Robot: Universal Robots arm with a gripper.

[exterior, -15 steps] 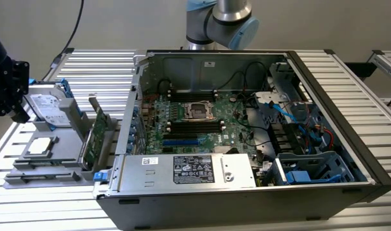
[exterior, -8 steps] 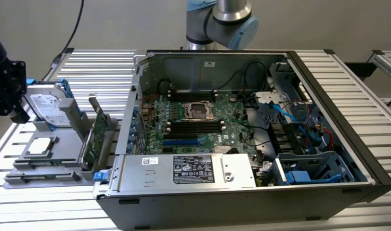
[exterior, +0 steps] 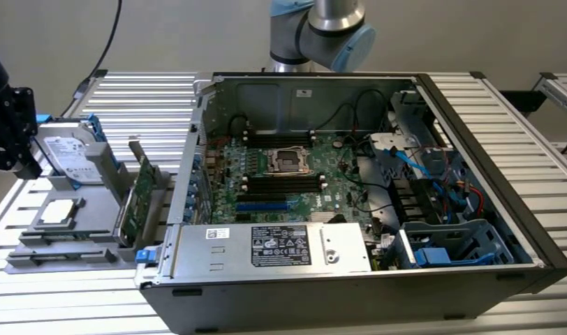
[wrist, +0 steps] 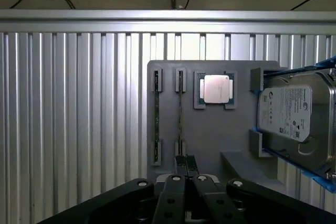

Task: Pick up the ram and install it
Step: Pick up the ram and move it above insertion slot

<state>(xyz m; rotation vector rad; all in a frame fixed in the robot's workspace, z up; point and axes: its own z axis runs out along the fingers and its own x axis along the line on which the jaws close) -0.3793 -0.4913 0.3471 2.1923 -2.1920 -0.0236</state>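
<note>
Two ram sticks stand on edge in the slots of a grey holder tray point(wrist: 210, 135) in the wrist view: one ram stick point(wrist: 156, 114) is farther from the gripper's line, the other ram stick point(wrist: 180, 111) runs straight toward my gripper point(wrist: 186, 164). The gripper hovers above the near end of that second stick, apart from it. In the exterior view the black gripper point(exterior: 12, 136) hangs at the far left over the tray point(exterior: 88, 209), away from the motherboard point(exterior: 283, 174) with its long black slots inside the open computer case point(exterior: 358, 279).
On the tray also lie a CPU point(wrist: 215, 88) and a hard drive point(wrist: 294, 114) in a blue frame. A wide green expansion card point(exterior: 139, 195) stands upright on the tray beside the case wall. The ribbed aluminium table point(wrist: 68, 119) surrounds the tray.
</note>
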